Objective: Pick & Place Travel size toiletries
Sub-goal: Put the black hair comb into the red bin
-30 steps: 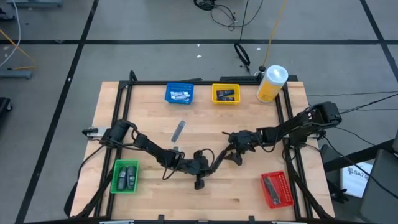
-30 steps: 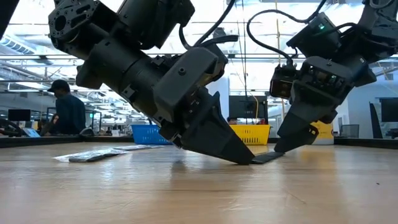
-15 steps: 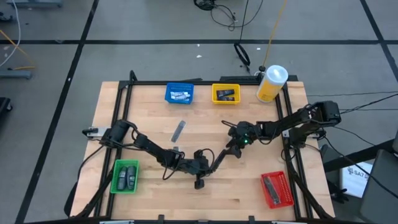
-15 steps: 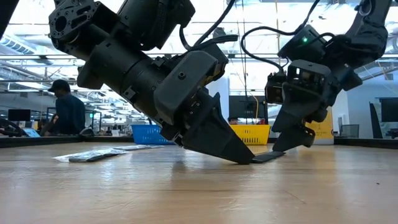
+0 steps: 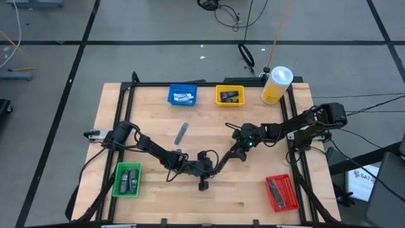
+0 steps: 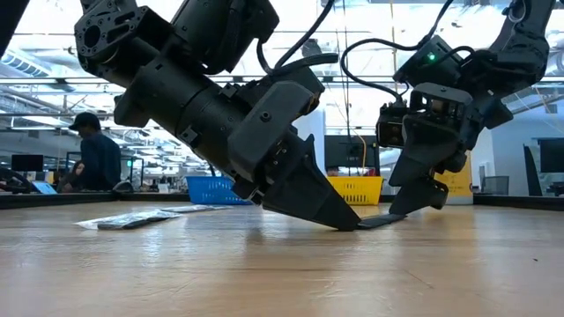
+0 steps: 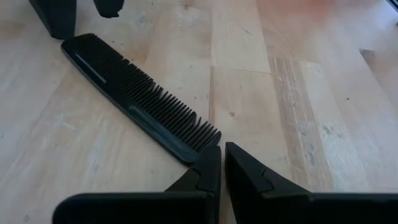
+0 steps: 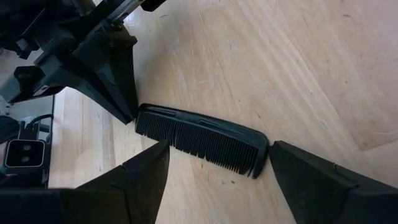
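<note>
We're mid-pick on the black comb (image 7: 140, 99), lying flat mid-table (image 5: 253, 196). Left claw (image 7: 221, 163) is pinched nearly closed at one end, gripping nothing; right claw (image 8: 214, 163) straddles the other end, wide open. Next: close right, lift.

Robotics lab or industrial workshop: wooden test table (image 5: 209, 196) sitting on taped grey concrete floor (image 5: 57, 76), cables trailing. Behind, a person (image 6: 95, 158) is working at monitors under bright open ceiling lighting.
</note>
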Motion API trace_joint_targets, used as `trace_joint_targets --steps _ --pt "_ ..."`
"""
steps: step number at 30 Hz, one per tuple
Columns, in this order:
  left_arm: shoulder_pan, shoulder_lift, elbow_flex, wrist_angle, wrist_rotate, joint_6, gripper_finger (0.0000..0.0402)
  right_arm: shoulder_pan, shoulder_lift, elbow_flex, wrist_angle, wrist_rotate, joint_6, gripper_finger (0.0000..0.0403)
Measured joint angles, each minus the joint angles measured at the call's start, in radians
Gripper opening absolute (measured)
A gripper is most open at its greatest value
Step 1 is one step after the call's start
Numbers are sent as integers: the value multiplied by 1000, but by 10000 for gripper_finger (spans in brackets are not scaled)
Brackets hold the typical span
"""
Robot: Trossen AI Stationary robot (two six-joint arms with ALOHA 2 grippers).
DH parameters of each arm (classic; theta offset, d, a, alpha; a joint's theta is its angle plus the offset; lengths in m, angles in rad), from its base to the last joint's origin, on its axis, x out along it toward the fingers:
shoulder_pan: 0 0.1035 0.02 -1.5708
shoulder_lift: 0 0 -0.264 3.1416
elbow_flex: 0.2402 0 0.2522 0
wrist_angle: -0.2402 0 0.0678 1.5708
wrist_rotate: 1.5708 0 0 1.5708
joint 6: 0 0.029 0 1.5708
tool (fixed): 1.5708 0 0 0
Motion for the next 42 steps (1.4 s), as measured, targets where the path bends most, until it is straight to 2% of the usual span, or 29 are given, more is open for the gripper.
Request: trace_joint_targets --steps 15,21,25,31,37,42 --pt "-14 0 -1 1 -13 22 26 8 -1 -2 3 -124 -5 270" --pt "-21 0 -1 3 -16 35 26 12 -38 -4 -29 -171 -19 270" --pt "-23 0 -1 5 -18 41 26 18 -66 3 17 -200 -21 270" --pt "-24 0 -1 4 -16 40 26 22 -124 1 -26 -178 -17 270" --pt "-24 0 -1 6 -15 31 26 21 -242 1 -196 -145 -4 270" --pt "-24 3 -2 54 -52 -25 26 21 -308 1 -399 14 5 270"
